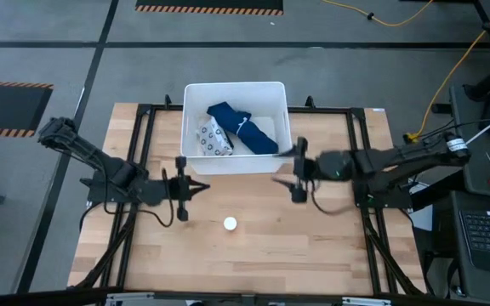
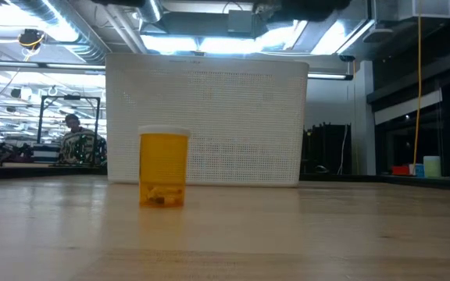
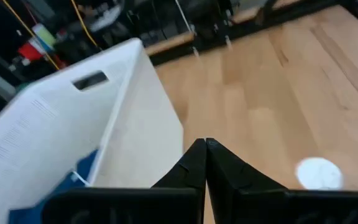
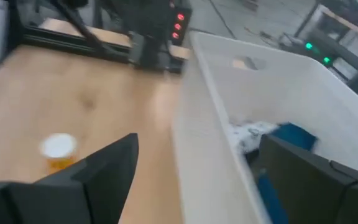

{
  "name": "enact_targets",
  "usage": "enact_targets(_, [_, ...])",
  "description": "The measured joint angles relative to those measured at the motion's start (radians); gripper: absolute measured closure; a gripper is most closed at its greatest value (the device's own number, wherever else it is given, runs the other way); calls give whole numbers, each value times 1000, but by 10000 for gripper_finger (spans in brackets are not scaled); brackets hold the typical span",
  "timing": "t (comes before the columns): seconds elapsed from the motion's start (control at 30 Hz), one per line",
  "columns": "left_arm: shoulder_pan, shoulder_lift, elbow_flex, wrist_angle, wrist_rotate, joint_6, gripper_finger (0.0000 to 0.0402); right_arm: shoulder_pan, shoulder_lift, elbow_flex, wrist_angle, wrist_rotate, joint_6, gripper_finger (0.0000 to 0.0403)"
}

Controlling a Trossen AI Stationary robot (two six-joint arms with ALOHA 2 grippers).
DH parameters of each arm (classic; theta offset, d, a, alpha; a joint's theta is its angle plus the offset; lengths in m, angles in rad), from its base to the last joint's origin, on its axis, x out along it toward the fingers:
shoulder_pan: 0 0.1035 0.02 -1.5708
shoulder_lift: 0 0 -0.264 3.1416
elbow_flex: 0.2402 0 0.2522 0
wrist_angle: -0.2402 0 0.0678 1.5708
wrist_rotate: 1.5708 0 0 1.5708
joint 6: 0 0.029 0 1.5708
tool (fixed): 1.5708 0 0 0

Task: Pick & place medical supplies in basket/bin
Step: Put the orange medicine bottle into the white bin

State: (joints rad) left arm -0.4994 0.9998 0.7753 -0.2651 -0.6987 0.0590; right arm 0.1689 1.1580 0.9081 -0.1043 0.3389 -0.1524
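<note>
The white bin [image 1: 192, 95] stands at the table's far middle; in it lie the dark-blue bundle [image 1: 243, 127] and the grey-white patterned packet [image 1: 214, 138]. The small round white thing [image 1: 230, 223] stands on the table in front of the bin; the low view shows it as an upright amber vial with a white cap [image 2: 163, 168]. My left gripper [image 1: 196, 189] is shut, left of the vial and near the bin's near left corner. My right gripper [image 1: 281, 168] is open, by the bin's near right corner, straddling its near wall [image 4: 197, 149] in the right wrist view.
A dark metal frame [image 1: 143, 115] runs around the wooden table top. Bare wood lies around the vial and toward the near edge [image 1: 245, 263]. Cables and equipment sit right of the table [image 1: 483, 170]. A person shows far off in the room [image 2: 73, 123].
</note>
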Motion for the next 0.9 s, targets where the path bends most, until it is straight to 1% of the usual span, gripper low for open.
enact_targets(0.03, [-17, 22, 18, -29, -8, -27, 400, 36, 0, -1, 0, 26, 14, 68])
enact_targets(0.1, [-52, 60, 44, -77, -20, -80, 399, 99, 0, -12, 13, 41, 28, 68])
enact_targets(0.2, [-95, 112, 67, -91, -15, -169, 400, 167, 0, -38, 30, 45, 71, 68])
enact_targets(0.3, [-130, 155, 77, -91, -1, -244, 400, 208, 0, -87, 69, 53, 123, 68])
enact_targets(0.43, [-159, 197, 77, -92, 5, -259, 394, 236, 0, -200, 217, 115, 162, 68])
enact_targets(0.57, [-175, 234, 77, -91, 28, -267, 382, 249, 0, -304, 381, 125, 149, 68])
enact_targets(0.73, [-175, 276, 77, -86, 45, -352, 348, 261, 0, -374, 488, 124, 150, 68])
enact_targets(0.9, [-175, 307, 77, -59, 15, -364, 291, 261, 0, -391, 494, 124, 199, 68])
